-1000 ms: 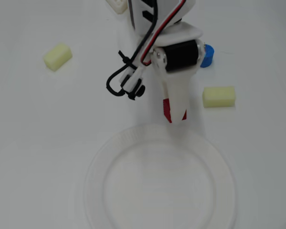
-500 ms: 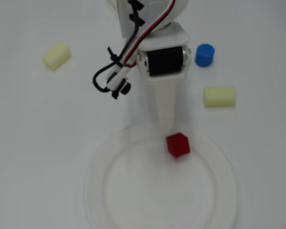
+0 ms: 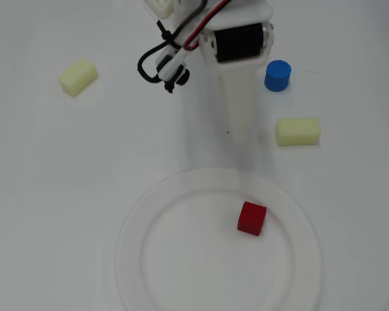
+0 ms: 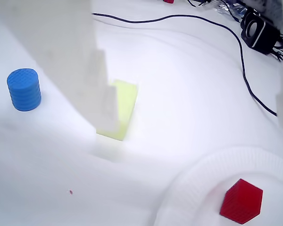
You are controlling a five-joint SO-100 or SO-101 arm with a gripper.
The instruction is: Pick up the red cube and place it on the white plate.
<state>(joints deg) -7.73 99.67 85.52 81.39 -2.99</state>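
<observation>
The cube [image 3: 251, 218] lies inside the plate [image 3: 142, 214], on the flat well at roughly two o'clock from the plate's centre, close to the inner foot of the rim but not on it. It sits flat and touches nothing else. In the wrist view the cube [image 4: 241, 200] is at lower right, with the plate [image 4: 188, 188] rim curving round it. Judged from this, the placement is done.

The pincer [image 3: 241, 133] hangs over bare table [image 3: 65, 168] at twelve o'clock from the plate, clear of the rim. It holds nothing. One finger [image 4: 80, 70] fills the left of the wrist view and a sliver of the other shows at the right edge, so the jaws stand wide.

Room to move: a yellow block [image 3: 298, 131] lies just beside the pincer at three o'clock, and a blue cylinder [image 3: 278, 75] is near, further toward one o'clock. A second yellow block [image 3: 78, 76] lies well apart at ten o'clock. The side toward nine o'clock is open; a swing toward three o'clock risks the nearer block.
</observation>
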